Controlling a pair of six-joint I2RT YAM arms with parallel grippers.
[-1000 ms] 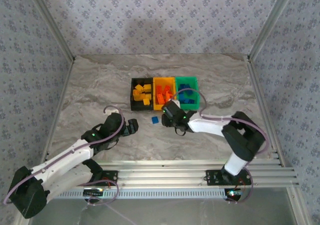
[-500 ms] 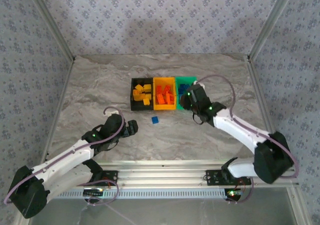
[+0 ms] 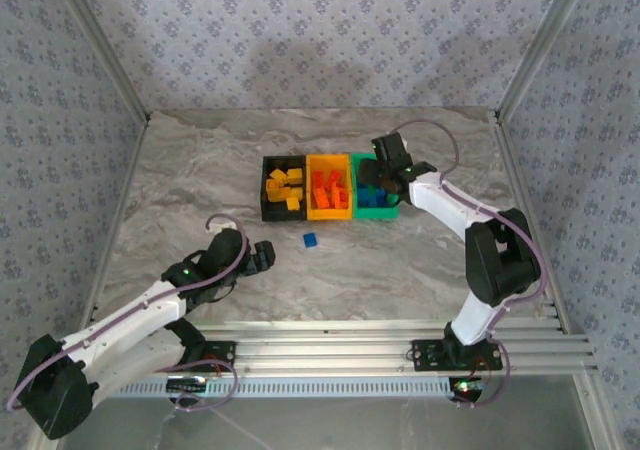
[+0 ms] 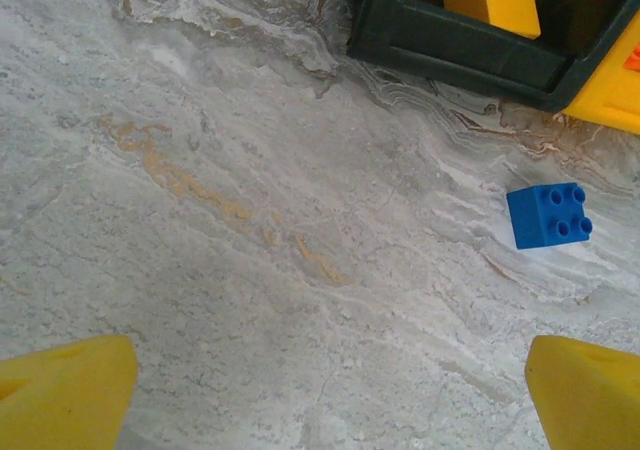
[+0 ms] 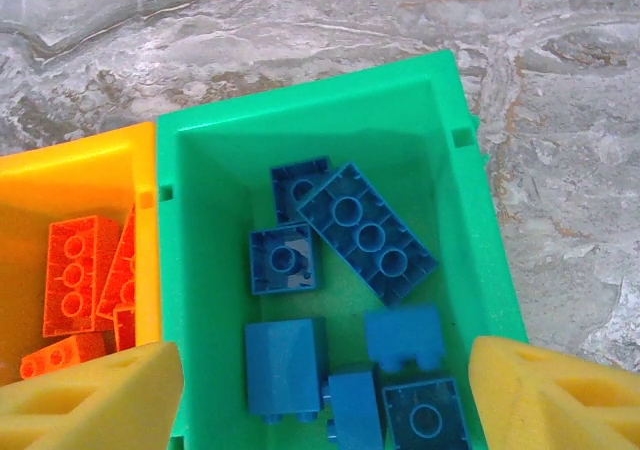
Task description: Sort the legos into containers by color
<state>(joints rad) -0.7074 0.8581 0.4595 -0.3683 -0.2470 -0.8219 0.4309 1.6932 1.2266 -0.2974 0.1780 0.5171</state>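
You see the right fingers (image 5: 560, 395) spread open over the green bin (image 5: 300, 120), and the left fingers (image 4: 60, 390) open above the table (image 4: 250, 270) near one blue lego (image 4: 548, 215).

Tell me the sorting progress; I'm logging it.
Done: yellow plastic bricks in the black bin, red-orange bricks in the yellow-orange bin, blue bricks in the green bin. In hand: nothing; the right gripper hangs open over it. Remaining: one loose blue brick on the table, before the open left gripper.
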